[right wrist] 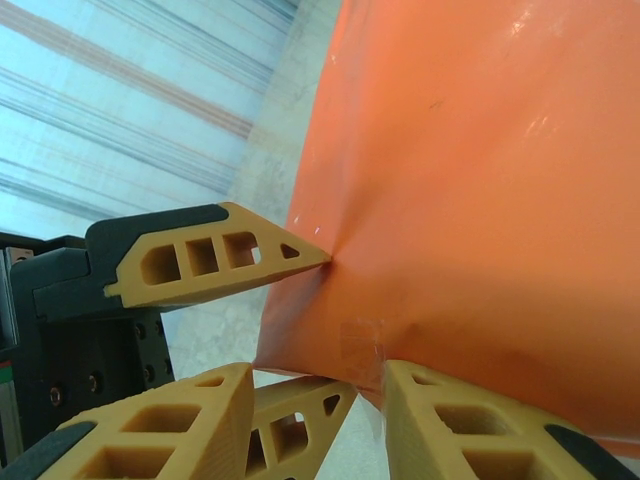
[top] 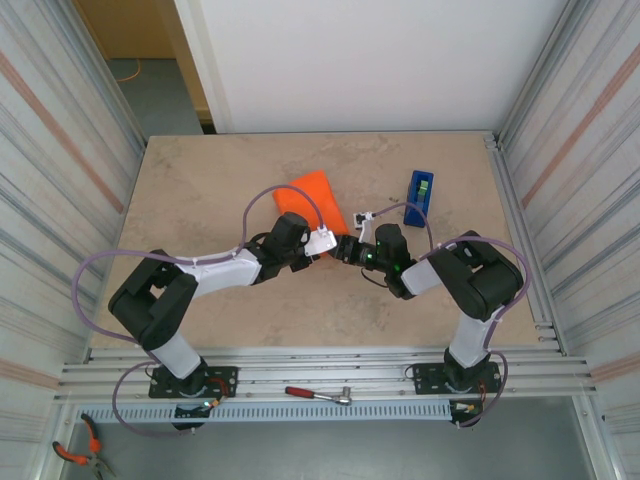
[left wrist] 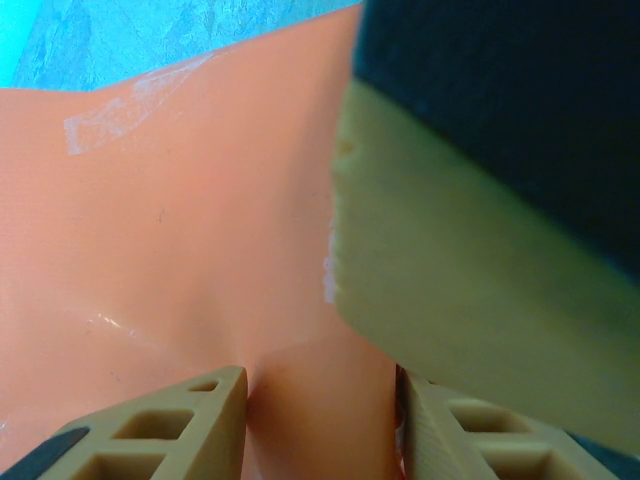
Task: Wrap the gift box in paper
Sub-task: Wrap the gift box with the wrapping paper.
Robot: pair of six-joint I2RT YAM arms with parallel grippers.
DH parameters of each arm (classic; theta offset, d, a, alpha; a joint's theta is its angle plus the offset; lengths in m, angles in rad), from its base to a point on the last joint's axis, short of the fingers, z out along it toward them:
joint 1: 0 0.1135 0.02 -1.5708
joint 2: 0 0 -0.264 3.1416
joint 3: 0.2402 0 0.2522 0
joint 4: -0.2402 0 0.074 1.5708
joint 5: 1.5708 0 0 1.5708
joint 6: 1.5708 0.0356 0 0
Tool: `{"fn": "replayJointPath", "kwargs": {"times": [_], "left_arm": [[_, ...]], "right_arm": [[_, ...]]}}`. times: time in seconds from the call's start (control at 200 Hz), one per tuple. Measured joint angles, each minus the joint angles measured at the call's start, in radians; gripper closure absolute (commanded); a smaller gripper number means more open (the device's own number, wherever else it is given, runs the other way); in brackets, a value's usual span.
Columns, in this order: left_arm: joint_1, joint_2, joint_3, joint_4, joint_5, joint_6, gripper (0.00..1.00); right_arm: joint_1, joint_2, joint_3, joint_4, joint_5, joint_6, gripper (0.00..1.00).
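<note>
One tug too hard and we are tearing the paper [left wrist: 180, 230] pinched in the left gripper [left wrist: 320, 375] (right gripper [right wrist: 318, 368]: cannot tell)

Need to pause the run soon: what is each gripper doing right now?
Left gripper: closed on the paper.
Right gripper: around the paper's corner; grip cannot be told.

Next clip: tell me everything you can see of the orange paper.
The paper is a bright orange, thin, slightly glossy sheet. It is not flat but folded into a bulging packet near the middle of the beige table, between the two arms. Its surface shows creases and dimples, and strips of clear tape stick to it. The left claw pinches one end, with a fingertip denting it. The right claw straddles that same end, grip unclear. What the paper covers is hidden.
</note>
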State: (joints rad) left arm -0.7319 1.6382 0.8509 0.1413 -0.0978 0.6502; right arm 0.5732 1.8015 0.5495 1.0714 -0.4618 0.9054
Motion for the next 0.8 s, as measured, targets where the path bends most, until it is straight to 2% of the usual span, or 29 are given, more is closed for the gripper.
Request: {"fn": "replayJointPath", "kwargs": {"times": [0.797], "left_arm": [[-0.003, 0.0, 0.0, 0.0, 0.0, 0.0, 0.58]], "right_arm": [[-0.004, -0.008, 0.0, -0.015, -0.003, 0.0, 0.58]]}}
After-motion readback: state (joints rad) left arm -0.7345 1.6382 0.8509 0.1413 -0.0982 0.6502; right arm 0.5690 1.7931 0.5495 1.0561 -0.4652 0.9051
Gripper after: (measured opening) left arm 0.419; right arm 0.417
